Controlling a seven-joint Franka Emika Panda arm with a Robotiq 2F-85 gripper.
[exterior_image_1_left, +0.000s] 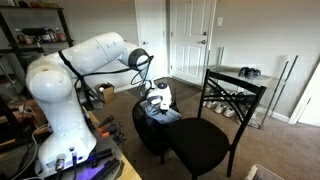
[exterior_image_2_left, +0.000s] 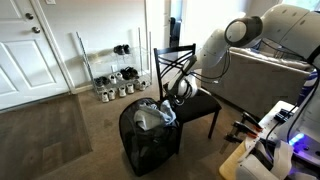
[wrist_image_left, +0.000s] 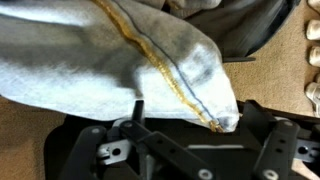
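Observation:
My gripper (wrist_image_left: 186, 135) hangs just above a black mesh hamper (exterior_image_2_left: 135, 152), which also shows in an exterior view (exterior_image_1_left: 148, 132). Light blue denim jeans (wrist_image_left: 90, 60) with a yellow-stitched seam fill most of the wrist view and lie very close under the jaws. The jaws stand wide apart, open, with the hem of the jeans between them and not pinched. In both exterior views the gripper (exterior_image_1_left: 158, 97) (exterior_image_2_left: 180, 92) is over the pale clothes (exterior_image_2_left: 152, 116) heaped in the hamper.
A black chair (exterior_image_1_left: 222, 105) (exterior_image_2_left: 188, 62) stands right beside the hamper. A shoe rack with shoes (exterior_image_2_left: 115, 82) (exterior_image_1_left: 245, 90) stands by the wall near white doors (exterior_image_1_left: 190, 35). A sofa (exterior_image_2_left: 262, 82) is behind the arm. The floor is brown carpet.

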